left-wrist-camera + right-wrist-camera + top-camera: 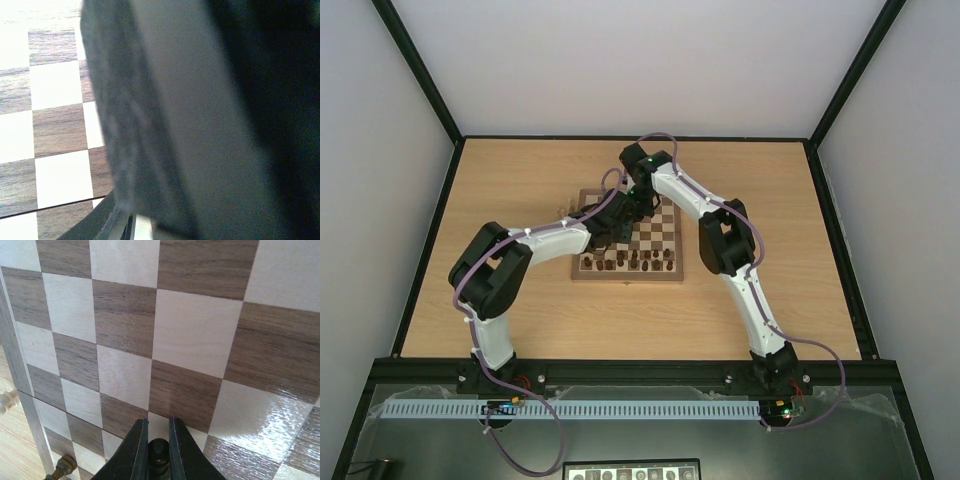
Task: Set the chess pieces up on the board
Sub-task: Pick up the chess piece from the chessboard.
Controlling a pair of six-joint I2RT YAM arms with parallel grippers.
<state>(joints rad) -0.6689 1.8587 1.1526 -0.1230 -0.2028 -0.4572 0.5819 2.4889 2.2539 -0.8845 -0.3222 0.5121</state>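
Over the board [190, 340], your right gripper [158, 424] pinches a dark piece [158, 454] near its top; likely light, slick, tippy, so grip the neck. Left gripper [608, 228]: cannot tell.

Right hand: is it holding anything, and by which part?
The right hand pinches a dark chess piece by its rounded top, between both fingers.

Top cam sits high behind the arm bases [488, 372], looking down over the whole light wooden counter [580, 322]. Both wrist cams hang super close above the square brown-and-cream checked wooden chessboard [665, 230], which all 3 views share. Left's mostly blocked by a blurry grey shape [200, 125].
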